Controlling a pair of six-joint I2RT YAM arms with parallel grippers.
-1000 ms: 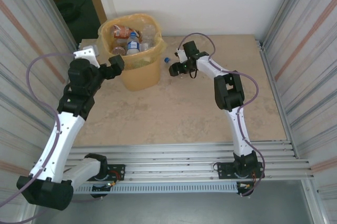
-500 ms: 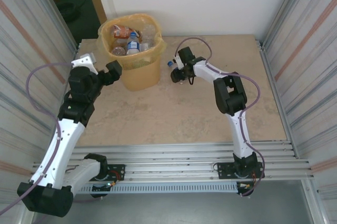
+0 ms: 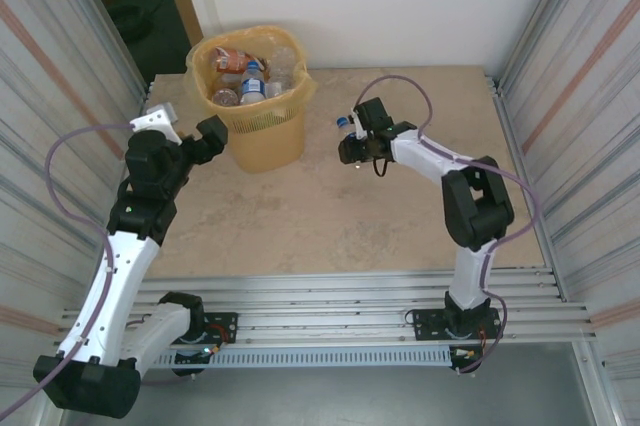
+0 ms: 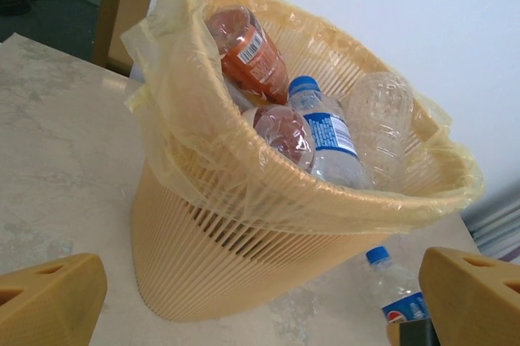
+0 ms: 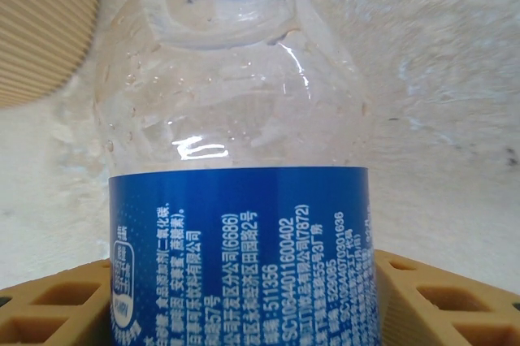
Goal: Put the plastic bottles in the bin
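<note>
The right claw (image 3: 349, 144) is closed on a clear bottle (image 5: 240, 200) with a blue label and blue cap. Its yellow fingers (image 5: 443, 297) press the label from both sides. This bottle is to the right of the bin (image 3: 265, 141) and apart from it, with bare table (image 3: 330, 216) around; it is lifted. The bin stands at the far left of the table, its bag liner (image 4: 166, 110) folded over the rim. Inside lie an orange-labelled bottle (image 4: 248, 45), a blue-capped bottle (image 4: 325, 131) and a crumpled clear bottle (image 4: 380, 114). The left claw (image 3: 212, 133) hangs wide open, holding nothing, just beside the bin's left wall. Striped curtains flank the table.
</note>
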